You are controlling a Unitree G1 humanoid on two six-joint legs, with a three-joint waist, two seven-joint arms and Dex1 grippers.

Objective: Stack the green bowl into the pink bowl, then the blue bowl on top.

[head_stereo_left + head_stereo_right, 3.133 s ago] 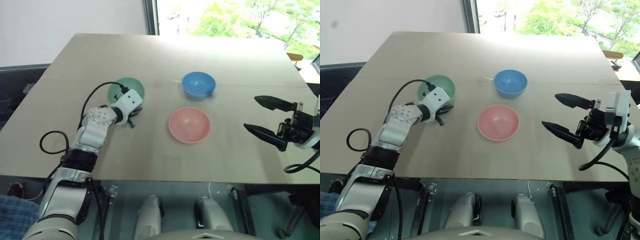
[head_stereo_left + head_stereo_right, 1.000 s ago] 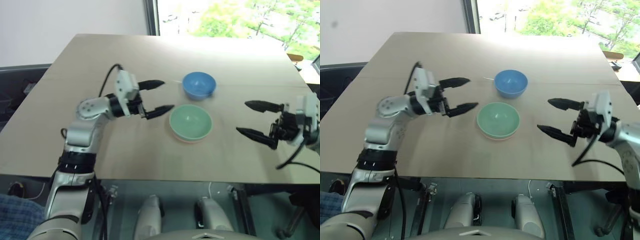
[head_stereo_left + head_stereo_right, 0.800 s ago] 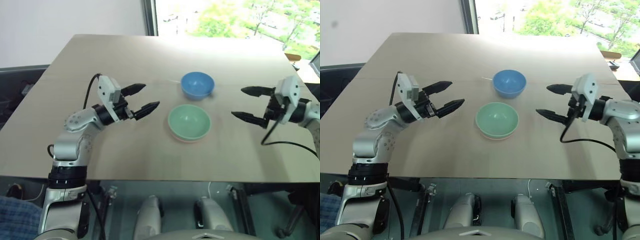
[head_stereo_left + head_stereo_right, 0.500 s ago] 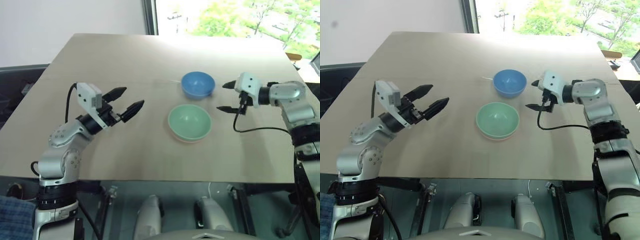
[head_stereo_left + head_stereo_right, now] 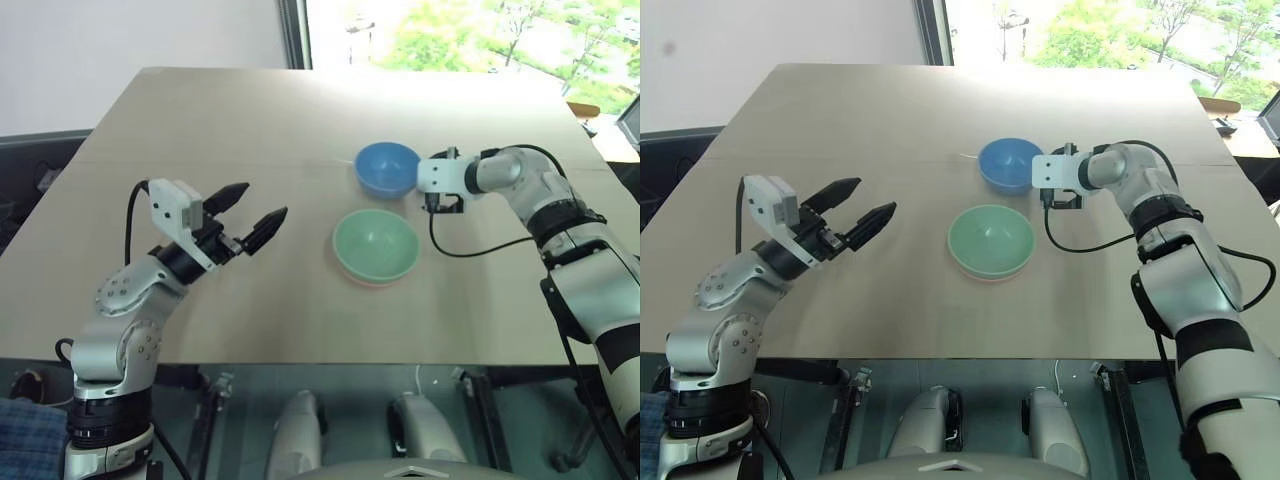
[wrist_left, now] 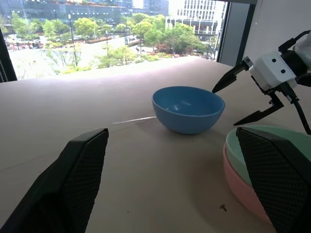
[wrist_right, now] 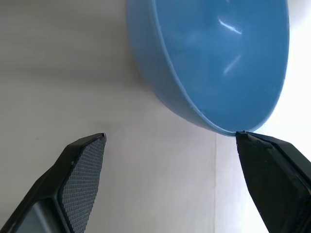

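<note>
Green bowl (image 5: pixel 375 243) is nested in the pink bowl (image 6: pixel 243 187) mid-surface, so I'm on the blue bowl (image 5: pixel 387 167) just behind. Right tool (image 6: pixel 241 96) is spread wide at its rim; I'd straddle the wall before closing. Left tool (image 5: pixel 257 209) hangs wide, empty.

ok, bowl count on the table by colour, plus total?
green bowl: 1, nested in the pink
pink bowl: 1, under the green
blue bowl: 1, standing apart on the table
Total: 3 bowls
</note>
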